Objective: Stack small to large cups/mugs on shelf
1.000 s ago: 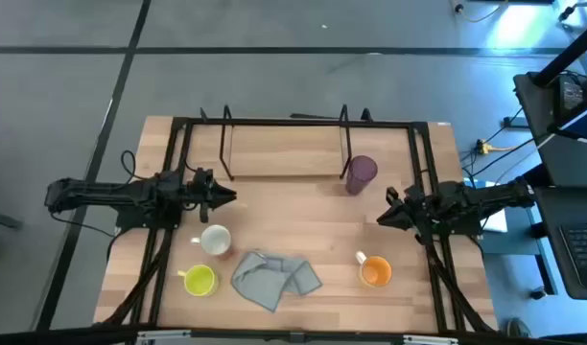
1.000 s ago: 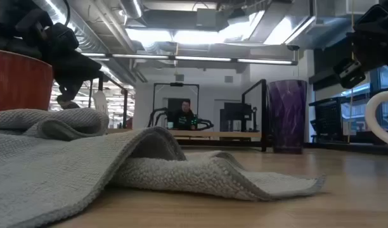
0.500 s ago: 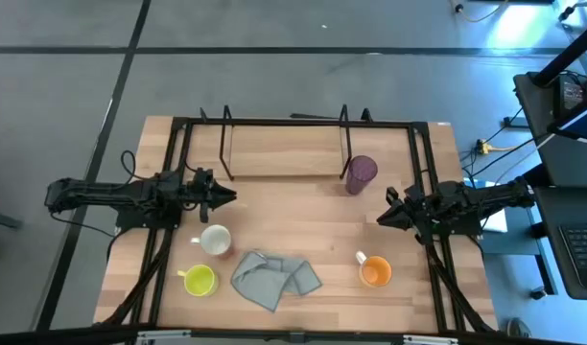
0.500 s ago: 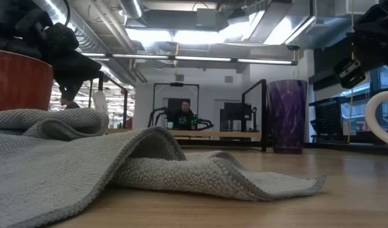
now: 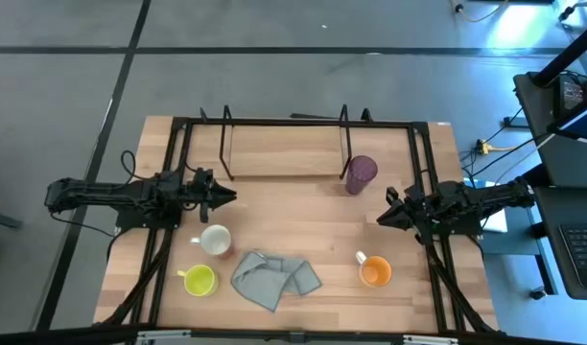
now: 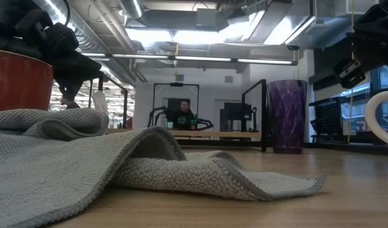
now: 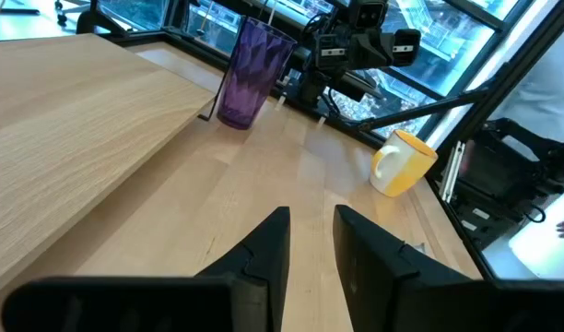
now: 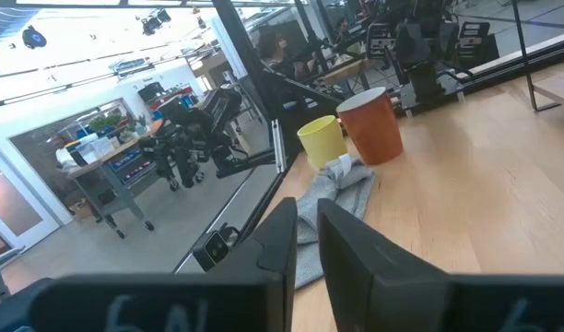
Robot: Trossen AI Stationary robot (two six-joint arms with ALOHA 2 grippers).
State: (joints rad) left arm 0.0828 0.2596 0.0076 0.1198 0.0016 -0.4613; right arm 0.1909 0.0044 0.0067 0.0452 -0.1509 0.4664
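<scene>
The shelf point(image 5: 284, 153), a black wire rack on a light wooden base, stands at the table's far middle. The purple tumbler point(image 5: 361, 172) stands upright on the table just off the shelf's right end; it also shows in the left wrist view point(image 7: 254, 69). A mug that looks white from above point(image 5: 215, 240) and red-brown from the side point(image 8: 370, 124), a yellow-green mug point(image 5: 199, 280) and an orange mug point(image 5: 374, 272) stand upright near the front. My left gripper point(image 5: 232, 195) is open and empty at mid-left. My right gripper point(image 5: 381, 218) is part open and empty at mid-right.
A crumpled grey cloth point(image 5: 274, 278) lies at the front middle between the mugs. A larger black frame of rails point(image 5: 178, 129) runs around the table. A person point(image 6: 184, 114) sits in the room far behind the table.
</scene>
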